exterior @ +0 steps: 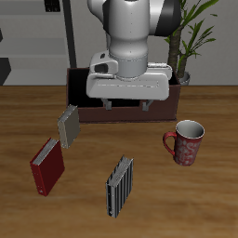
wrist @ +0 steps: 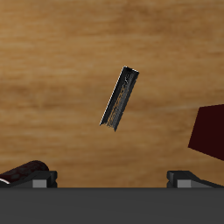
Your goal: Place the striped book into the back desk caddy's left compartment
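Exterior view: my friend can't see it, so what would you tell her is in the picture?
A white robot gripper hangs above a wooden table, holding nothing. A striped book stands near the front edge, with a red book, grey book, red mug and dark caddy behind.

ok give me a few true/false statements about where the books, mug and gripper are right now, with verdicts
1. The striped book stands on the table nearer the front edge than the grey book. True.
2. The gripper is holding the striped book. False: it holds nothing; the book stands on the table, apart from the fingers.
3. The red book is inside the back desk caddy. False: it is on the table, in front of the caddy.
4. A red patterned mug stands upright on the table. True.
5. The grey book lies in the mug. False: it stands on the table near the caddy's end.
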Controlling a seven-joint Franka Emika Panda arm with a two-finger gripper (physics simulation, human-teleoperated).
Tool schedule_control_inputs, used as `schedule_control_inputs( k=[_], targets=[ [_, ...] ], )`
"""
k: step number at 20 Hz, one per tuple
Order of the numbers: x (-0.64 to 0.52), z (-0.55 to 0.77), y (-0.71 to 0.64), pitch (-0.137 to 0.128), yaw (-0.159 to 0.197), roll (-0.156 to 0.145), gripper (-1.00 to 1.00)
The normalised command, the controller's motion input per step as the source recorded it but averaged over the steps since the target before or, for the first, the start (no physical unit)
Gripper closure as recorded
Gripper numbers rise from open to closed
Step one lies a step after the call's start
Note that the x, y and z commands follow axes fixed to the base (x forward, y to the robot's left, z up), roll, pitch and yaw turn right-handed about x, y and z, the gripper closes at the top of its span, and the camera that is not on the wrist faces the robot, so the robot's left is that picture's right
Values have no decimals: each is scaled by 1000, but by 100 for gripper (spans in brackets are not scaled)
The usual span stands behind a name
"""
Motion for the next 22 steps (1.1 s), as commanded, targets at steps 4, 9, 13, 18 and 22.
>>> schedule_control_inputs(
  k=[4, 9, 13, 18, 22],
  targets=[
    [353, -118, 1, 4, -39, -10, -100],
    [470, -106, -28, -24, -23, -14, -100],
    [202, 1, 29, -44, -8, 25, -100],
    [208, -74, -2, -21, -44, 15, -100],
    [136, -155, 2, -3, -6, -1, -100]
  ],
)
